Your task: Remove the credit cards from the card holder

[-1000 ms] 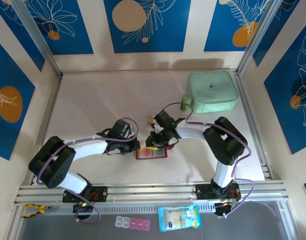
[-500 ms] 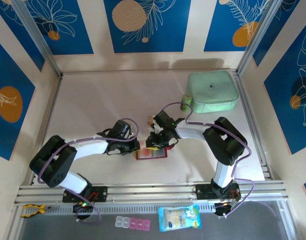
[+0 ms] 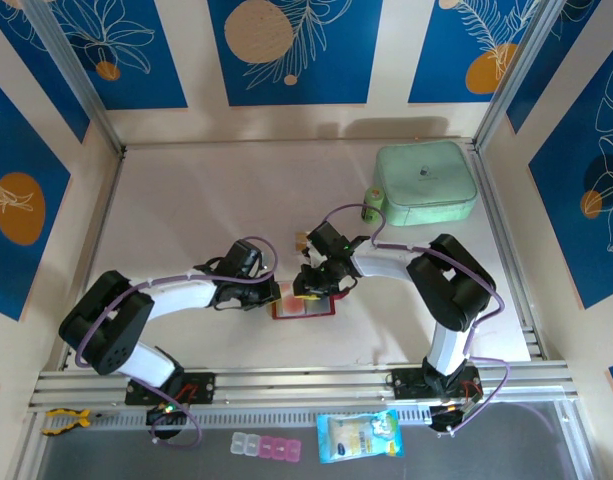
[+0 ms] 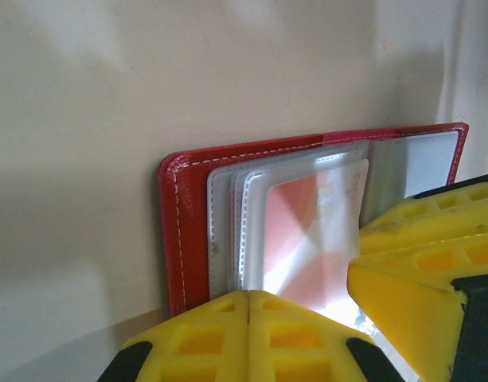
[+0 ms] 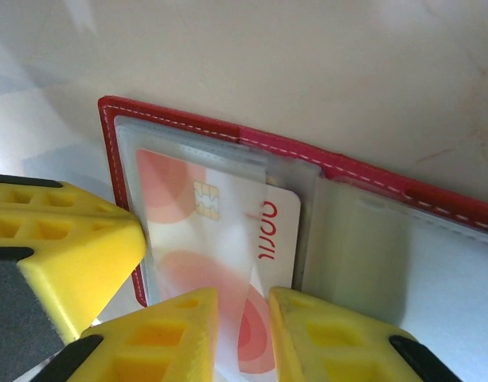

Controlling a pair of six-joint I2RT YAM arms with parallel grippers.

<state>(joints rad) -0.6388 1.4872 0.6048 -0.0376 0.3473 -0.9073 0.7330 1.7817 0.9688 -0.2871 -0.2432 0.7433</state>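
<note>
The small red leather-like card holder [image 3: 308,308] lies open at the pale table's [image 3: 186,200] 6 o'clock side, pinned by the shut left gripper [image 4: 248,298]. The right gripper [image 5: 244,306], jaws narrowly parted, straddles the sleeved red-and-white plastic credit card [image 5: 220,223], whose long axis runs toward 12 o'clock.

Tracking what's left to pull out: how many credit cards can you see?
1: a red-and-white card in the open red card holder, partly under a clear sleeve. Other sleeves may hide more.

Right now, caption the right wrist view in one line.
Right gripper, slightly open, over a red-and-white card in the open red card holder.
</note>
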